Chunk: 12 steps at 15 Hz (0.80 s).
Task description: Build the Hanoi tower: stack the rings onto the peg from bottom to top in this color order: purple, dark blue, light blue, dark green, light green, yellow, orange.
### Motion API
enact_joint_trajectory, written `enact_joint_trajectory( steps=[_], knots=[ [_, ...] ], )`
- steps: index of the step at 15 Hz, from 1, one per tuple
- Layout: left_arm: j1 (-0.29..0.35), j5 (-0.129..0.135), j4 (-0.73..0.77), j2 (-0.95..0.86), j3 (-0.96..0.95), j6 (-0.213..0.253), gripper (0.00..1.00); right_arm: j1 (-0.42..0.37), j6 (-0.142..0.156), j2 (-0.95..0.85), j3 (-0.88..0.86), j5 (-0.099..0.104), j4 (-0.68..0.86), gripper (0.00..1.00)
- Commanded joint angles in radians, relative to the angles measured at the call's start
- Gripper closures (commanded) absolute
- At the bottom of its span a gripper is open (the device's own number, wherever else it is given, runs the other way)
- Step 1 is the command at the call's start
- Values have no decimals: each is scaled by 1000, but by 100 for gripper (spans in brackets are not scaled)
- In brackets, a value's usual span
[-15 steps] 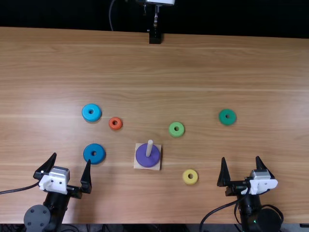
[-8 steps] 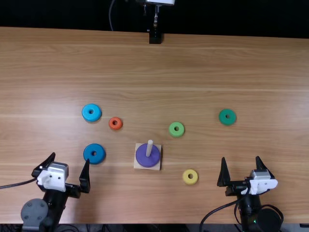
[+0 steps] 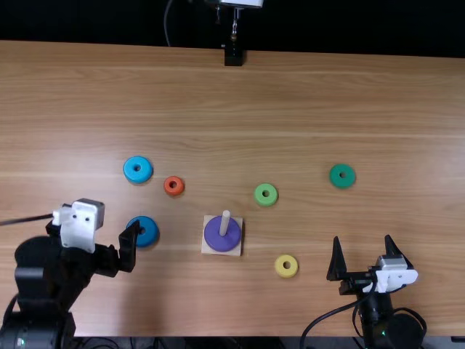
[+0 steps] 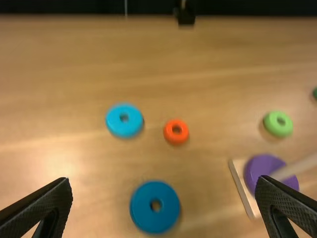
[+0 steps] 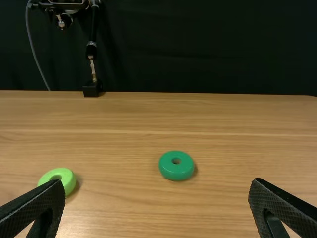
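Nearest to the left gripper (image 4: 164,182), whose fingers stand wide apart with nothing between them, the dark blue ring (image 3: 150,233) lies flat on the table (image 3: 240,305), just off to its right. This ring is judged to be the step in hand, as only the purple ring (image 3: 213,238) is seated on the peg (image 3: 224,223). The grip should be centred over the hole before being lowered, with the fingers kept level and clear of the rim on both sides; if it is lowered off centre, the ring may be nudged away or pinched askew.

Farther ahead lies the light blue ring (image 3: 131,171), with the orange ring (image 3: 167,186) to its right; neither should be brushed. The peg is well off to the gripper's right, so a lift above its tip is called for, then a slow drop with the hole lined up.

Beyond the peg are the light green ring (image 3: 259,197), the yellow ring (image 3: 280,267) and, farthest, the dark green ring (image 3: 335,179), which lies ahead of the parted right gripper (image 3: 362,238).
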Motion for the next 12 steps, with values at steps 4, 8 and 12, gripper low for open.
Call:
enact_joint_trajectory(
  steps=[4,8,12],
  knots=[
    [-7,25,-146,346,171,2,0,-8,0,-12,-13,-1,2,0],
    [-118,-347,-251,521,257,6,0,-8,0,-12,-13,-1,2,0],
    [-161,-251,-231,636,251,6,0,-8,0,-12,-13,-1,2,0]
  ],
)
